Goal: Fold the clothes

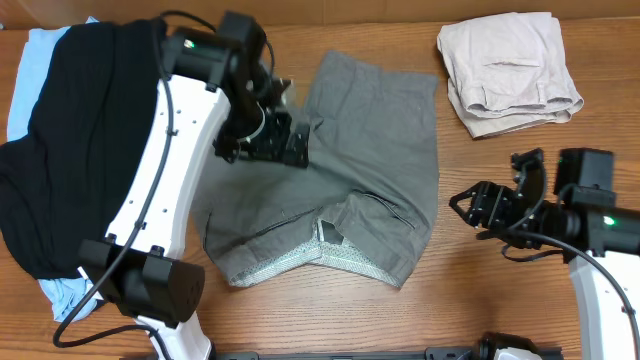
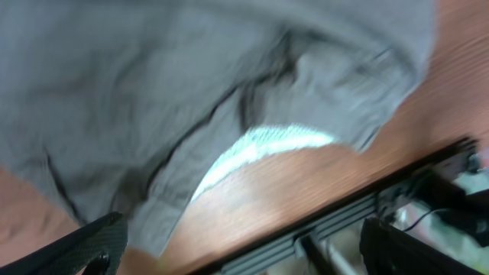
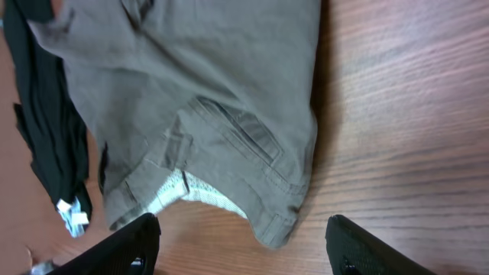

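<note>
Shorts (image 1: 370, 170) of grey-olive cloth lie partly folded in the middle of the table (image 1: 500, 300), with pale waistband lining showing at the near edge. The left arm bends in beside the black garment (image 1: 90, 150). The left pincer (image 1: 270, 145) hangs over the grey-olive pair's left edge, spread wide and empty. The right arm is raised at the table's right side. The right pincer (image 1: 462, 215) points at that pair's right edge, near but apart, wide and holding nothing. Folded beige shorts (image 1: 505, 70) sit far right.
</note>
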